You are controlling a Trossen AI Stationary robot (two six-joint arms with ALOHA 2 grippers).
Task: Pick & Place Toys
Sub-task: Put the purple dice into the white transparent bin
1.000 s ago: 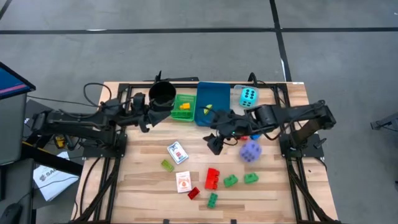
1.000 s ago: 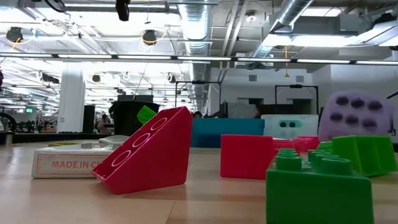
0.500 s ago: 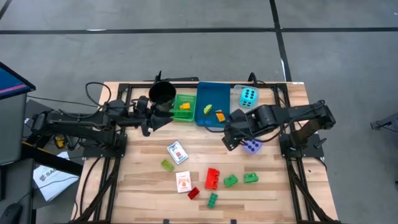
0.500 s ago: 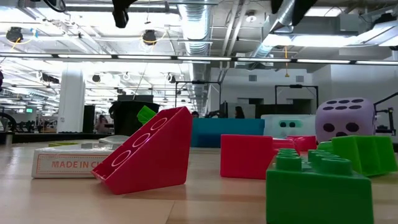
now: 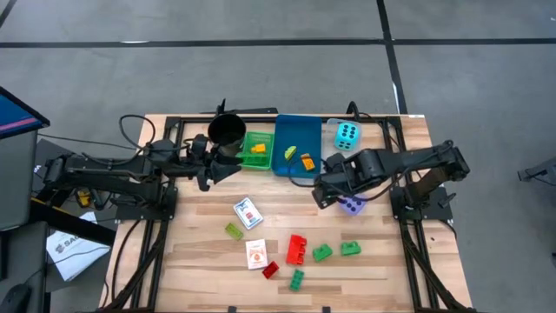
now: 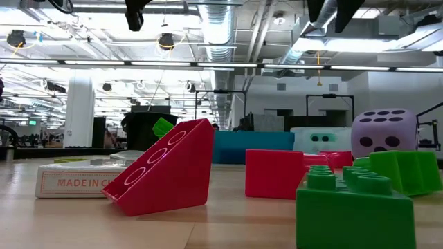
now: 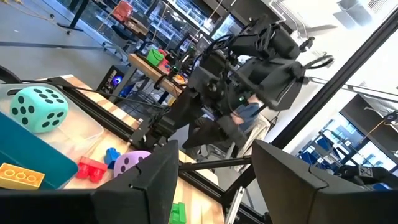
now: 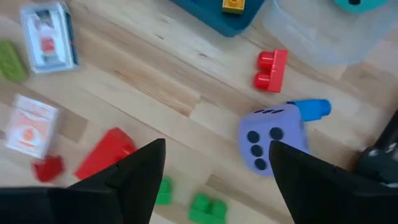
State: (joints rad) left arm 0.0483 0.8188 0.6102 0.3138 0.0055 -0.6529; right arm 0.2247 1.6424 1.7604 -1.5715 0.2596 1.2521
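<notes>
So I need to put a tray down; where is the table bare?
Bare wood lies at the front left, left of the lime brick and card pack, and at the front right beyond the green brick. It is crowded round the red brick.

The wooden surface (image 5: 200,261) filled the middle of the high view, ringed by a black frame. Toward 12 o'clock on it, a black cup (image 5: 227,130) stood at the left of a row, a green tray (image 5: 244,156) just beside it, then a blue tray (image 5: 282,130), then a clear tray (image 5: 332,127). Grey floor (image 5: 261,61) surrounded the surface. At 9 o'clock, papers (image 5: 74,248) lay on the floor.
</notes>
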